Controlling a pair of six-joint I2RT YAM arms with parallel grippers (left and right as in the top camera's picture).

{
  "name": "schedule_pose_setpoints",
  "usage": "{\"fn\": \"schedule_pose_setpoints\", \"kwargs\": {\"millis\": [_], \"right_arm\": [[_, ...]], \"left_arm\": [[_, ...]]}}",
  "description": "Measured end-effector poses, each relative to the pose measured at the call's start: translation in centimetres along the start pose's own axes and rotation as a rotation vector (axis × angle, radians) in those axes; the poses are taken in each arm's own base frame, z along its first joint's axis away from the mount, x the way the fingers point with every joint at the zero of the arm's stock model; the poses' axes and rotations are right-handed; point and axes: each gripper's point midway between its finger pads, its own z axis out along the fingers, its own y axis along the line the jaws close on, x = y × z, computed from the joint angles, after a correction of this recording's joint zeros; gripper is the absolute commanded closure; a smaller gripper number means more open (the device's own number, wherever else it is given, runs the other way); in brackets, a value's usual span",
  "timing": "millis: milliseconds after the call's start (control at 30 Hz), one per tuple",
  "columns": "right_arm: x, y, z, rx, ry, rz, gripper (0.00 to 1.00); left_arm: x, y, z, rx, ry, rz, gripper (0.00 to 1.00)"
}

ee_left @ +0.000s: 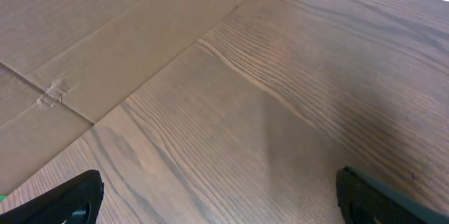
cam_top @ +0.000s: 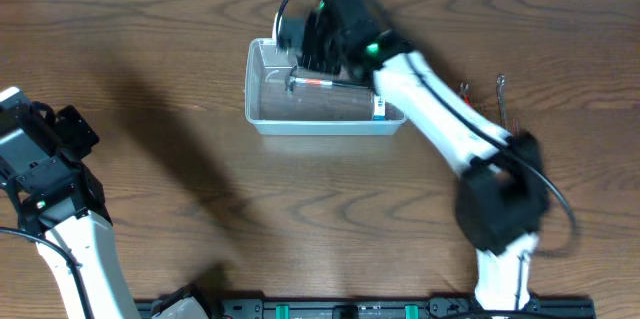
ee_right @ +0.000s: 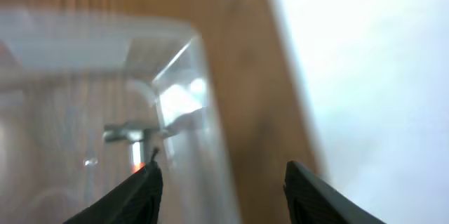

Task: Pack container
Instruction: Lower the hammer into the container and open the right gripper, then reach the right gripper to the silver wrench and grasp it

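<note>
Your table point(cam_top: 200, 209) has wide bare wood across its left half and centre. The container point(cam_top: 256, 109) sits toward the far edge, a little left of middle. Only a narrow strip of table lies between it and that edge. In the right wrist view, a pale white area begins just past the wood on the right. To the container's right, two small metal pieces point(cam_top: 500, 89) lie on the wood, well clear of the rim.

The right arm point(cam_top: 440, 119) reaches diagonally from the near right side over the container's right end, and its head is blurred above the far wall. The right gripper point(ee_right: 221, 182) hangs over the far wall of the container. Its jaws are spread and you have nothing between them. The left arm point(cam_top: 50, 209) stands at the near left, well apart from the container. The left gripper point(ee_left: 217, 185) also has its jaws wide apart over bare wood, beside a flat brown cardboard panel point(ee_left: 105, 34).

The container is a clear rectangular bin with rounded corners and a thick rim, and the wood grain shows through its floor. Inside, a slim metal tool point(cam_top: 310, 82) with a red-orange mark lies lengthwise near the far wall. A blue-and-white box point(cam_top: 379, 109) shows at the right end, partly under the arm. It is inside the container.
</note>
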Motion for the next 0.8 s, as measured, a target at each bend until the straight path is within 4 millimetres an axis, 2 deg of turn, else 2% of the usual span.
{"fn": "schedule_pose_setpoints", "kwargs": {"millis": [67,133,200,233,300,333,400,467,533,667,800], "right_arm": [[-2.5,-2.6,-5.2,0.070,-0.049,0.022,0.43],[-3.5,-5.1,-10.2,0.141,-0.069,0.061,0.45],[-2.5,-7.0,-14.2,0.191,-0.045,0.121,0.46],[-0.9,-7.9,-16.1,0.210,-0.013,0.173,0.48],[3.4,-9.0,-18.2,0.225,0.083,0.293,0.50],[5.8,-9.2,-18.7,0.223,0.137,0.365,0.47],[12.3,-9.3,-19.0,0.213,0.265,0.557,0.39],[17.8,-8.8,-18.8,0.190,0.362,0.739,0.35],[23.9,-7.4,-18.1,0.151,0.453,0.942,0.47],[32.3,-4.7,-17.7,0.111,0.576,1.296,0.57],[37.2,-3.3,-17.5,0.121,0.635,1.514,0.55]], "left_arm": [[0.0,0.0,0.0,0.000,0.000,0.000,0.02],[0.0,0.0,0.0,0.000,0.000,0.000,0.02],[0.0,0.0,0.0,0.000,0.000,0.000,0.02],[0.0,0.0,0.0,0.000,0.000,0.000,0.02],[0.0,0.0,0.0,0.000,0.000,0.000,0.02],[0.0,0.0,0.0,0.000,0.000,0.000,0.02],[0.0,0.0,0.0,0.000,0.000,0.000,0.02],[0.0,0.0,0.0,0.000,0.000,0.000,0.02],[0.0,0.0,0.0,0.000,0.000,0.000,0.02],[0.0,0.0,0.0,0.000,0.000,0.000,0.02],[0.0,0.0,0.0,0.000,0.000,0.000,0.02]]}}
